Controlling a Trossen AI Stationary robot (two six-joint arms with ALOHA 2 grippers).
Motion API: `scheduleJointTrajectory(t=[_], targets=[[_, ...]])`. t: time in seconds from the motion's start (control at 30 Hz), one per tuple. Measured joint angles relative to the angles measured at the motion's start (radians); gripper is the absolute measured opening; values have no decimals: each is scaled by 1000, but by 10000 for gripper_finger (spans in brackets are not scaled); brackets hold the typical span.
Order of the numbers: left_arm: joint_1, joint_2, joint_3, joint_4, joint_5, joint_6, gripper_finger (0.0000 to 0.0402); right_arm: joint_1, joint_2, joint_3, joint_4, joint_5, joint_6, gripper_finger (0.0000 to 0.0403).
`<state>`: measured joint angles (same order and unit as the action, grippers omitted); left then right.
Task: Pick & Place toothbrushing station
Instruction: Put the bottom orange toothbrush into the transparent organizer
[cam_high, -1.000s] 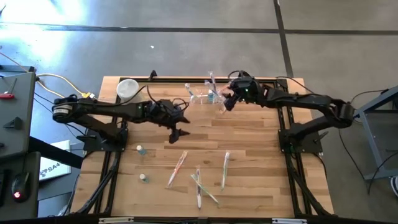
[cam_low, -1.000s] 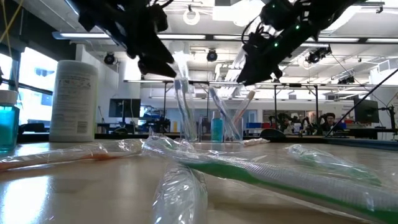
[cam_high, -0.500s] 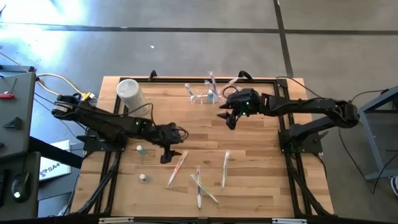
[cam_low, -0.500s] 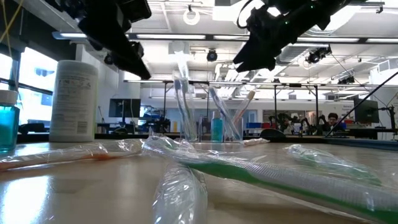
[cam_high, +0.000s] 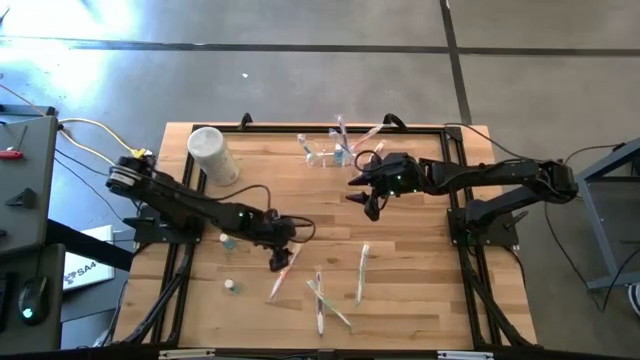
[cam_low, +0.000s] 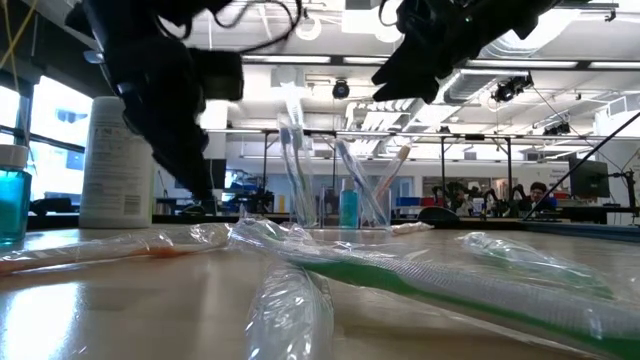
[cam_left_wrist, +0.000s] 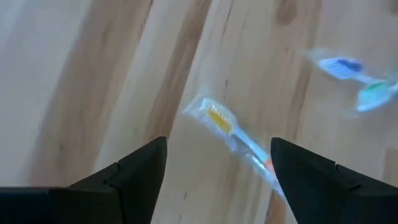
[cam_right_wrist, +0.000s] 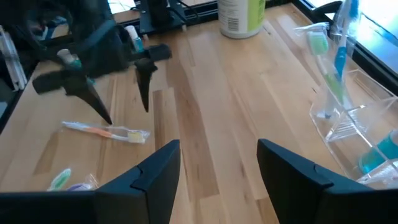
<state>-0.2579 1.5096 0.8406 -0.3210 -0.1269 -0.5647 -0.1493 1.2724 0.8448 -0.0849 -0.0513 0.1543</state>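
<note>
The toothbrushing station (cam_high: 328, 152), a small clear plastic holder with a few toothbrushes standing in it, sits at the far edge of the bench (cam_high: 420, 260), near the middle of that edge. Nothing grips it. The right hand (cam_high: 368, 196) hangs just beside it on the side toward the bench's centre, fingers spread apart and holding nothing; in its wrist view the holder (cam_right_wrist: 353, 127) shows past 1 finger. The left hand (cam_high: 280, 258) is low over the middle of the bench, well apart from the holder, its fingers released and open straight above a wrapped orange toothbrush (cam_high: 286, 270), whose yellow-bristled head (cam_left_wrist: 217, 118) lies between the 2 fingers in the left wrist view. More wrapped toothbrushes (cam_high: 340, 288) lie scattered toward the near edge. A white canister (cam_high: 210, 152) stands by the far left corner, and 2 small blue bottles (cam_high: 228, 264) stand near the left edge
</note>
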Motion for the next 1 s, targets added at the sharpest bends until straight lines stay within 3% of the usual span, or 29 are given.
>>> scheduleJointTrajectory(t=[0.13, 0.37, 0.63, 0.77, 1.0], targets=[[-6, 87, 107, -124, 70, -68, 283, -1, 0, 0, 0, 0, -16, 205], [-41, 226, 320, -405, 56, -94, 283, -1, 1, 0, 10, 0, -34, 205], [-37, 285, 360, -435, 124, -117, 277, 1, 1, 0, 22, -10, -50, 205], [-37, 286, 361, -459, 132, -156, 255, 2, 1, -1, 28, -11, -52, 205], [-37, 315, 363, -359, 181, -150, 220, 2, 1, -1, 38, -11, -53, 205]])
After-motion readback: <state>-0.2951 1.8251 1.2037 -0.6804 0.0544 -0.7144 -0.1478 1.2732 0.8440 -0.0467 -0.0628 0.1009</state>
